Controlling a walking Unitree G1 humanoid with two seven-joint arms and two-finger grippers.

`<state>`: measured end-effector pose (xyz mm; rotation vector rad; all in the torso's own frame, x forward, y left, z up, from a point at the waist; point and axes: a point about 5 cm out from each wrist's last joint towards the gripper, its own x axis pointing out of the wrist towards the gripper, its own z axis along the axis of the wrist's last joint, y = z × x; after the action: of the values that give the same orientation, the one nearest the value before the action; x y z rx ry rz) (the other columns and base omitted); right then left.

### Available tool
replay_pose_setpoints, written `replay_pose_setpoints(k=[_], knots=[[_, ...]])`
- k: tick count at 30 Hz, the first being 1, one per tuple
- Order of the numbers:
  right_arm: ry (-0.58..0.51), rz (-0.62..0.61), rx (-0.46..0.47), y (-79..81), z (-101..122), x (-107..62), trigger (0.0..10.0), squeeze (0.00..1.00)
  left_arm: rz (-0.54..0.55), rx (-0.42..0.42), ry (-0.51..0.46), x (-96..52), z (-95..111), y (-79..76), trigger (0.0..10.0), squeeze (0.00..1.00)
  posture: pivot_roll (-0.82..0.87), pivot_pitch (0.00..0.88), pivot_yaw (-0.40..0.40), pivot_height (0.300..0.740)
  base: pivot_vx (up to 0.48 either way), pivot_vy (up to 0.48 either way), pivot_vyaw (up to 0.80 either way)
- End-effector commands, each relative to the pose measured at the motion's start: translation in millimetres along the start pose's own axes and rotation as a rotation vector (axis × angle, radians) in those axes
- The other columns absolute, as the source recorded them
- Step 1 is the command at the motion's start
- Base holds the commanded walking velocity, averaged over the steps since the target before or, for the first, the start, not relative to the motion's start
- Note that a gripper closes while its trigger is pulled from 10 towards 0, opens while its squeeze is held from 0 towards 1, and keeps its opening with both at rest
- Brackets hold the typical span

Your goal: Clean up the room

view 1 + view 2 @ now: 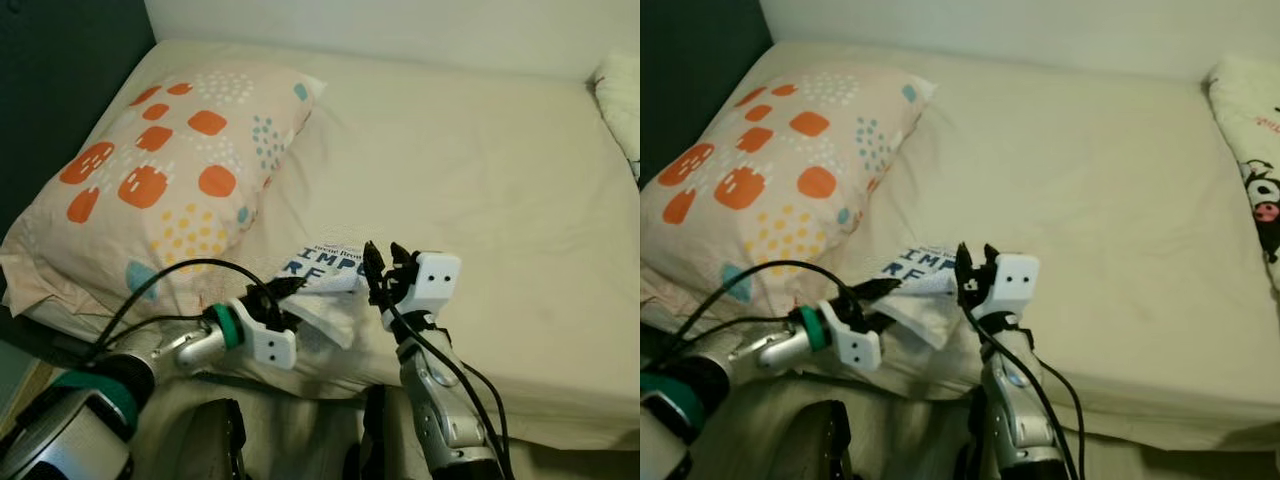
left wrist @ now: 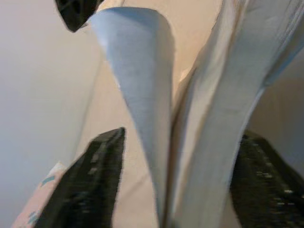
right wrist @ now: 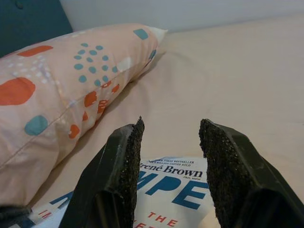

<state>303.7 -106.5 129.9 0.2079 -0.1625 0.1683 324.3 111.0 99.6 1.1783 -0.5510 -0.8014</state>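
1. We see a white book (image 1: 322,268) with blue and red cover lettering lying at the near edge of the bed (image 1: 480,180), just right of the pillow (image 1: 160,170). Its cover is lifted and its pages are fanned open.
2. Our left gripper (image 1: 283,293) reaches in from the near left and holds its open fingers around the book's near-left edge. In the left wrist view, the two black fingers (image 2: 90,175) stand on either side of the splayed pages (image 2: 142,95).
3. Our right gripper (image 1: 385,268) hovers just right of the book, pointing toward the far side, its fingers spread apart and holding nothing. In the right wrist view the book cover (image 3: 171,185) lies below the open fingers (image 3: 121,175).
4. The pillow is peach-coloured with orange, teal and yellow spots and rests against the dark headboard (image 1: 50,90) on the left.
5. The bed carries a cream sheet with light creases.
6. At the far right edge lies a white patterned blanket (image 1: 1250,130).
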Motion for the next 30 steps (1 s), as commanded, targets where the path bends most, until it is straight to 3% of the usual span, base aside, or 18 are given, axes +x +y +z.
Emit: replay_pose_setpoints(k=[1,5,8,9,10,11,15,16,19,30], knots=[[0.009,0.006,0.011,3.2,-3,-0.3,10.0,0.00,-0.015,0.009,0.050,-4.8,-8,-2.0,10.0,1.00,0.09,0.091,0.028,0.585,0.000,0.000,0.00],[0.009,0.005,0.009,2.5,-3,-0.8,10.0,0.00,-0.047,-0.001,0.109,-8.8,-15,-4.1,10.0,1.00,0.08,0.094,0.028,0.585,0.000,0.000,0.00],[0.012,0.001,0.006,0.9,-4,-2.8,10.0,0.00,-0.147,-0.075,0.259,-18.9,-31,-12.3,10.0,1.00,0.08,0.095,0.027,0.585,0.000,0.000,0.00],[0.012,0.001,0.006,0.9,-4,-2.8,10.0,0.00,-0.147,-0.075,0.259,-18.9,-31,-12.3,10.0,1.00,0.08,0.095,0.027,0.585,0.000,0.000,0.00],[0.015,-0.002,0.004,0.2,-5,-4.0,10.0,0.00,-0.192,-0.136,0.321,-24.4,-37,-15.9,10.0,0.00,0.08,0.095,0.027,0.585,0.000,0.000,0.00],[0.015,-0.002,0.004,0.2,-5,-4.0,10.0,0.00,-0.192,-0.136,0.321,-24.4,-37,-15.9,10.0,0.00,0.08,0.095,0.027,0.585,0.000,0.000,0.00],[0.019,-0.004,0.000,-0.9,-6,-4.9,10.0,0.00,-0.204,-0.407,0.387,-29.0,-44,-11.5,10.0,0.00,0.08,0.099,0.023,0.585,0.000,0.000,0.00],[0.019,-0.004,0.000,-0.9,-6,-4.9,10.0,0.00,-0.204,-0.407,0.387,-29.0,-44,-11.5,10.0,0.00,0.08,0.099,0.023,0.585,0.000,0.000,0.00],[0.024,0.011,0.001,3.1,-6,-2.6,10.0,0.00,-0.197,-0.572,0.300,-18.6,-38,1.9,10.0,0.00,0.09,0.104,0.017,0.585,0.000,0.000,0.00],[0.026,0.030,-0.003,7.1,-5,-3.4,10.0,0.00,-0.251,-0.606,0.276,-3.7,-32,4.8,10.0,0.00,0.05,0.147,0.017,0.585,0.000,0.000,0.00]])
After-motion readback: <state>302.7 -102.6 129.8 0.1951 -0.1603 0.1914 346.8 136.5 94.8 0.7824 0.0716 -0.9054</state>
